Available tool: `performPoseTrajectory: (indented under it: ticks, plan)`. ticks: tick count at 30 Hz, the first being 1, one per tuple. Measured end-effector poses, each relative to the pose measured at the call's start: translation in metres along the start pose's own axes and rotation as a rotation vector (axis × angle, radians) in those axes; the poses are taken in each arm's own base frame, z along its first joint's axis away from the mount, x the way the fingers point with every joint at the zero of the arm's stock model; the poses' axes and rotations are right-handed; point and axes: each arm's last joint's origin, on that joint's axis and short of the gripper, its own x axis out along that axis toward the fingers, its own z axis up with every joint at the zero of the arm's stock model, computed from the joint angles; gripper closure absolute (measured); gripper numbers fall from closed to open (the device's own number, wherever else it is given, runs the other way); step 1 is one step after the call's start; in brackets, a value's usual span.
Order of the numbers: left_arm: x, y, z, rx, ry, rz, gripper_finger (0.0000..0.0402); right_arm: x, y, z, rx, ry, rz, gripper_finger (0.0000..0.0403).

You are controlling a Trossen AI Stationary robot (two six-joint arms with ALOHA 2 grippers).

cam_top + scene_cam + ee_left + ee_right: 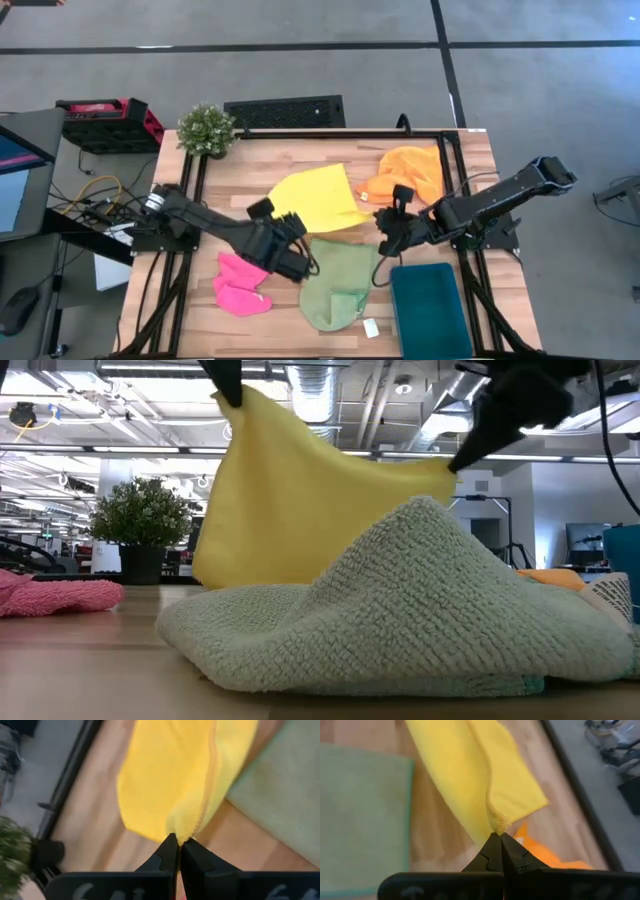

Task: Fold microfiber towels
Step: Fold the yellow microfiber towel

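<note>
The yellow towel (315, 195) hangs stretched between my two grippers above the table's middle, in the low view as a sheet (300, 500) whose lower part is hidden behind the light green towel (400, 610). My left gripper (265, 210) and my right gripper (383, 218) are each shut on a near corner of it. The green towel (340, 280) lies heaped near the front edge, the pink towel (240, 285) crumpled at the front left, and the orange towel (410, 172) bunched at the far right. My left gripper pinches the yellow towel's near left corner (181, 836) between its two shut fingers, right at the hemmed edge. The fingers slant down from the table's left. The cloth is lifted there and falls away toward the far side. My right gripper pinches the towel's near right corner (498, 826) between its fingertips, bunching it into a small tuft. The fingers slant down from the table's right. The top edge (390, 460) sags slightly between the two holds.
A dark teal tray (430, 310) sits at the front right, beside the green towel. A potted plant (207, 128) stands at the far left corner. A black frame rail (195, 190) runs along the table's edges. Bare wood shows at the far middle.
</note>
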Motion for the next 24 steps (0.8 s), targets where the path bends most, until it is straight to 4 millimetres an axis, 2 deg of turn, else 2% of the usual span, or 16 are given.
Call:
performPoseTrajectory:
  ticks: [7, 14, 19, 24]
  plan:
    - [0.017, -0.048, -0.023, 0.009, 0.130, -0.015, 0.0401, -0.001, 0.023, -0.020, 0.017, 0.006, 0.120, 0.0401]
    - [0.035, -0.082, -0.041, -0.024, 0.232, -0.002, 0.0401, 0.001, 0.035, -0.031, 0.029, 0.005, 0.242, 0.0401]
    - [0.046, -0.097, -0.047, -0.027, 0.266, -0.006, 0.0401, 0.009, 0.038, -0.039, 0.046, 0.008, 0.296, 0.0401]
    - [0.049, -0.097, -0.044, -0.053, 0.234, 0.025, 0.0401, 0.019, 0.029, -0.040, 0.062, 0.017, 0.244, 0.0401]
